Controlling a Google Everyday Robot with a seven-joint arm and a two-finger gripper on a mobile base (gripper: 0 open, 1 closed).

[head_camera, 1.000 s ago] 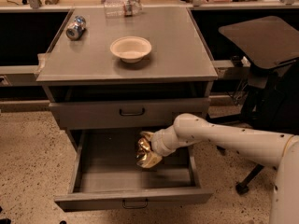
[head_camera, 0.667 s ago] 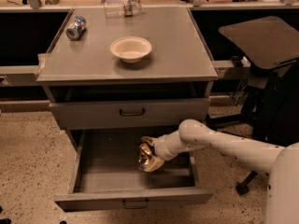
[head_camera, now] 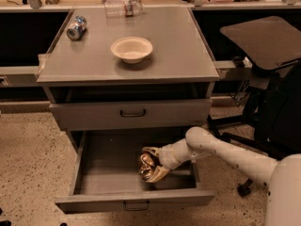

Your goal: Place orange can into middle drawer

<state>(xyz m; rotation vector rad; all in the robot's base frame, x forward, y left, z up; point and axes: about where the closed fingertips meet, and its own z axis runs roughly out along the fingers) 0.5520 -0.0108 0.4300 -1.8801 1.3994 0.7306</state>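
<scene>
Camera view centres on a grey cabinet [head_camera: 178,55], with a chair [head_camera: 263,41] at right. Its lowest drawer [head_camera: 103,159] is open at lower centre, and the arm [head_camera: 225,152] reaches in from the lower right. A bowl [head_camera: 131,48] and a blue can [head_camera: 75,28] sit on top. The gripper [head_camera: 151,164], inside the drawer, is letting go of the orange can [head_camera: 146,167].

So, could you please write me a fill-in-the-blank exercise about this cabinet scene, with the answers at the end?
1. The gripper is letting go of the orange can inside the bottom drawer, which is ____.
2. The blue-and-silver can lies on its ____.
3. The white bowl stands on the ____ of the cabinet, not in a drawer.

Missing words: open, side, top.
</scene>
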